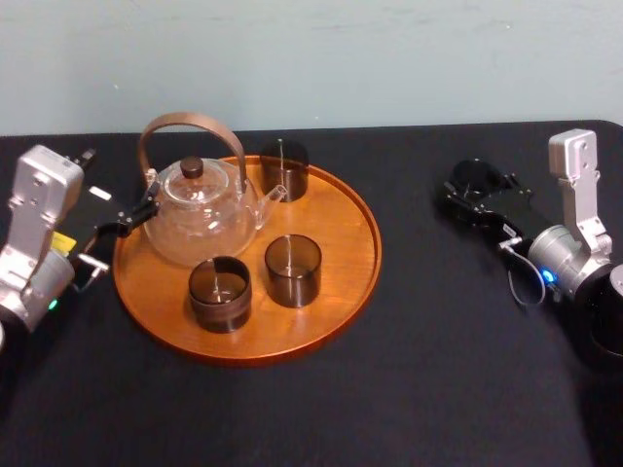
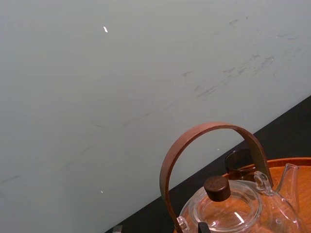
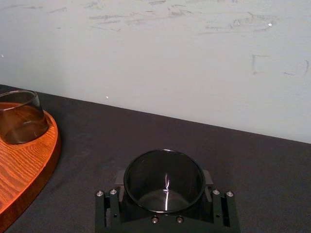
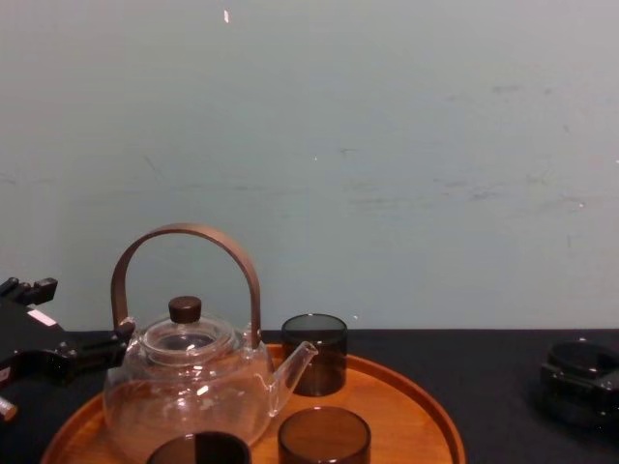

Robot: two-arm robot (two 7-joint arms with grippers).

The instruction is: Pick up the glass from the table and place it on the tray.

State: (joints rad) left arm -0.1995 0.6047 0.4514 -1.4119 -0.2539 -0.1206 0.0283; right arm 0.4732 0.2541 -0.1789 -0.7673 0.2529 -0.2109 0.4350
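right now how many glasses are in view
4: back glass on the tray by the teapot, front-left glass, front-right glass, fourth glass on the table in the right gripper.

Even, soft light on the table (faint shadows), teapot glinting.

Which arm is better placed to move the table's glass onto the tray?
Right. The right gripper surrounds the dark smoky glass on the black table; the left gripper sits beyond the round wooden tray, beside the clear glass teapot.

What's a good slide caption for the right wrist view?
Right claw closed on a smoky glass, black table beyond, orange wooden tray with another glass alongside.
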